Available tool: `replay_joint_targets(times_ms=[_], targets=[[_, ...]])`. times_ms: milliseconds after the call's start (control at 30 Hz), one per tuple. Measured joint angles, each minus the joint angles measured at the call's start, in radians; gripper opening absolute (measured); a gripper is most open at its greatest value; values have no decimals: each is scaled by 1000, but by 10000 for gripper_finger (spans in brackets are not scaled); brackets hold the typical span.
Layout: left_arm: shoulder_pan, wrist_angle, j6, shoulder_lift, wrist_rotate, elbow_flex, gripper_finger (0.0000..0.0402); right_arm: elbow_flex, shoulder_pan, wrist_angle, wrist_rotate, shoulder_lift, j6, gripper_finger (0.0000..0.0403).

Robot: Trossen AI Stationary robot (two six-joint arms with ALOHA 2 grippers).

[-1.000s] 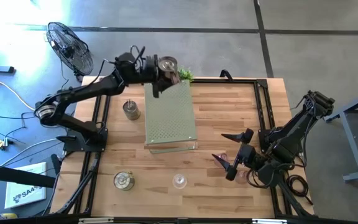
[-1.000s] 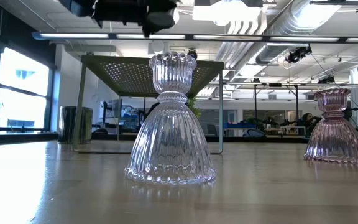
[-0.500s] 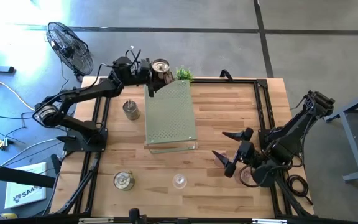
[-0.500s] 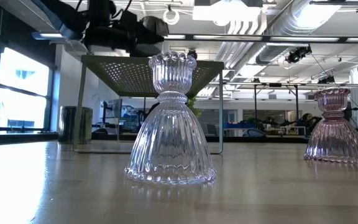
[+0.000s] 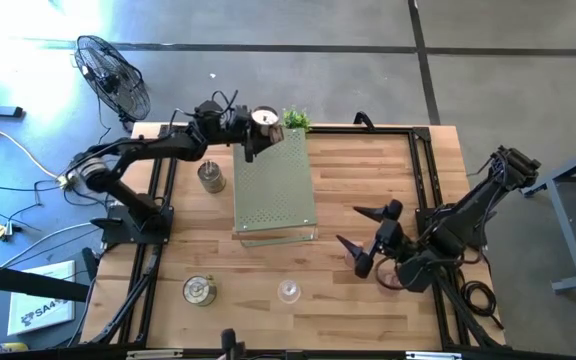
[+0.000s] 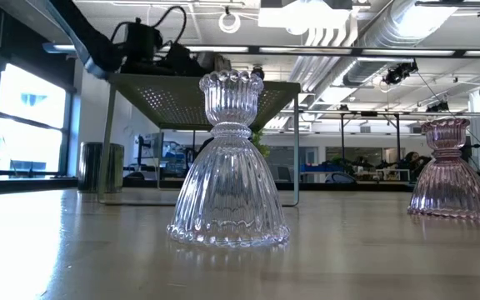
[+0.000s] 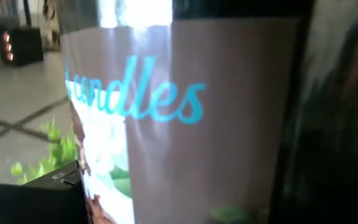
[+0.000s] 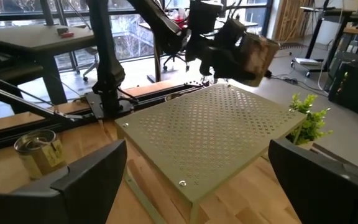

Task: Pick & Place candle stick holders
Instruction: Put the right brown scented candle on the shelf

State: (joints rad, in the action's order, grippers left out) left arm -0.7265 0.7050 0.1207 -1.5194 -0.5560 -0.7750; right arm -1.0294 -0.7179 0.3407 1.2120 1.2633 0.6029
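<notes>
My left gripper (image 5: pixel 254 132) is shut on a metal candle holder (image 5: pixel 264 119) with a brown label, above the far edge of the pale green perforated board (image 5: pixel 274 185). It also shows in the right wrist view (image 8: pixel 253 55). Two more metal holders stand on the table, one left of the board (image 5: pixel 209 176) and one near the front (image 5: pixel 199 291). A clear glass holder (image 5: pixel 288 291) (image 6: pixel 228 171) stands on its wide base near the front. A pink glass holder (image 6: pixel 452 171) stands to its right. My right gripper (image 5: pixel 364 235) is open and empty right of the board. My left gripper pinches the holder's labelled side wall (image 7: pixel 185 124) between its two fingers, coming level from the table's left. One dark finger (image 7: pixel 334 124) lies against the label. The holder is lifted clear above the board's far edge and tilted (image 8: pixel 253 55).
A small green plant (image 5: pixel 296 119) stands at the far edge, just right of the held holder. A black frame (image 5: pixel 423 170) runs round the table. A fan (image 5: pixel 113 75) stands off the far left corner. Bare wood lies between the board and my right gripper.
My left gripper has come down with the labelled holder toward the board's far edge and drawn back a little toward the table's left. My right gripper has shifted slightly toward the table's far edge, still open.
</notes>
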Motion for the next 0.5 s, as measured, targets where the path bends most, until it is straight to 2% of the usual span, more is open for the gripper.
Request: replay_joint_targets(times_ms=[133, 233, 500], targets=[[3, 64, 16, -39, 20, 0, 341, 0, 18, 0, -38, 0, 0, 386], [10, 48, 16, -58, 66, -1, 341, 0, 22, 0, -44, 0, 0, 384], [30, 21, -39, -56, 72, -1, 341, 0, 25, 20, -68, 0, 0, 383]])
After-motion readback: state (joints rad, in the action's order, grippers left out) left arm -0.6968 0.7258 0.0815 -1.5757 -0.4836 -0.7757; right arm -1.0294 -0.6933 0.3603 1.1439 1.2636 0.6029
